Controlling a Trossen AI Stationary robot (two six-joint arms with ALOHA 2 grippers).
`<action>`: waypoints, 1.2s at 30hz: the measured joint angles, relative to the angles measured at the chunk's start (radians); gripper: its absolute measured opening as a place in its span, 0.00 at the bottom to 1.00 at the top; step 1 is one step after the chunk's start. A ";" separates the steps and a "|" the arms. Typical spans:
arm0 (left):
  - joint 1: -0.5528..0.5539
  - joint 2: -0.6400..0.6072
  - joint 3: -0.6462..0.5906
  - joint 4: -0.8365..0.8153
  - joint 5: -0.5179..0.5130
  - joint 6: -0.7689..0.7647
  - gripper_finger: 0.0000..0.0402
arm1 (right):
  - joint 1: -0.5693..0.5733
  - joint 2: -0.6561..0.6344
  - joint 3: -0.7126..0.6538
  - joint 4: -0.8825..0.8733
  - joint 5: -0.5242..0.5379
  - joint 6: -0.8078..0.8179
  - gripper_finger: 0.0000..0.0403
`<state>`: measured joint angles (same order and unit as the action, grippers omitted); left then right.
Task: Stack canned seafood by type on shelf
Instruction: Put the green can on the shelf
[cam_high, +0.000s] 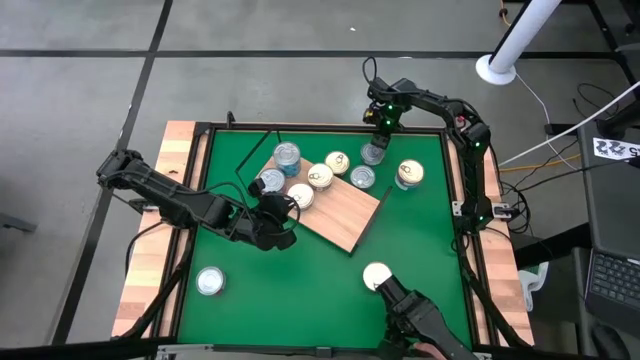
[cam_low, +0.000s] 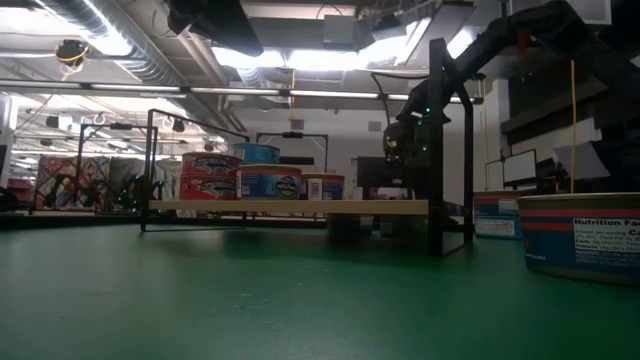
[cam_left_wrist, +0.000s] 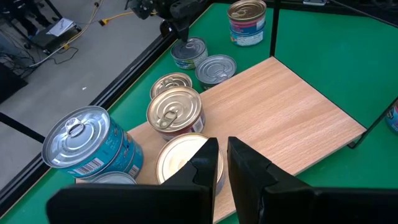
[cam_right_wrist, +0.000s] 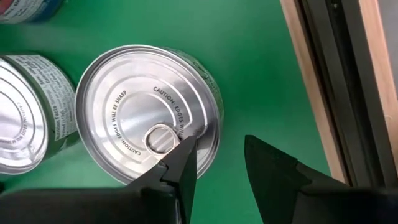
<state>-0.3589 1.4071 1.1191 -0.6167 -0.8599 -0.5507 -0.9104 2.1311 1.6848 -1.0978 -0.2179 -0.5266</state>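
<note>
Silver-lidded and flat, one tin (cam_right_wrist: 149, 115) fills the right wrist view, and we see it directly under the right gripper (cam_right_wrist: 214, 158), whose fingers stand partly apart and empty: one fingertip lies over the lid near the pull tab, the other hangs past the rim over green mat. From above, that tin (cam_high: 372, 154) sits on the mat just off the shelf's far corner, with a second silver tin (cam_high: 362, 177) beside it at the board's edge and a labelled tin (cam_high: 409, 174) a little further along.

We judge the coming move turns on this: the tin lies straight below the right gripper (cam_high: 378, 122), lid up, its axis vertical, so the fingers must straddle the rim rather than the lid. As they stand, they are offset to one side and look too narrow to span the tin.

On the shelf (cam_high: 345, 215) several tins cluster at the left end, among them a blue-labelled stack (cam_left_wrist: 90, 143) and a gold-lidded tin (cam_left_wrist: 175, 110). The left gripper (cam_left_wrist: 222, 163) hovers above that cluster, fingers nearly shut and holding nothing.

Two further tins remain on the mat nearer the front: one (cam_high: 209, 281) at the left, one (cam_high: 376, 275) at the right.
</note>
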 joint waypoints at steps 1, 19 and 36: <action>0.000 0.000 0.000 0.000 0.000 0.000 0.08 | 0.000 0.000 0.000 0.000 0.003 -0.003 0.33; 0.000 0.000 0.000 0.000 0.000 0.000 0.08 | 0.000 -0.007 -0.018 0.050 0.132 -0.004 0.33; 0.000 0.000 0.000 0.001 0.000 -0.004 0.08 | 0.001 -0.001 -0.114 0.092 0.203 -0.008 0.33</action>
<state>-0.3592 1.4071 1.1194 -0.6159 -0.8597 -0.5549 -0.9095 2.1300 1.5708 -1.0056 -0.0147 -0.5348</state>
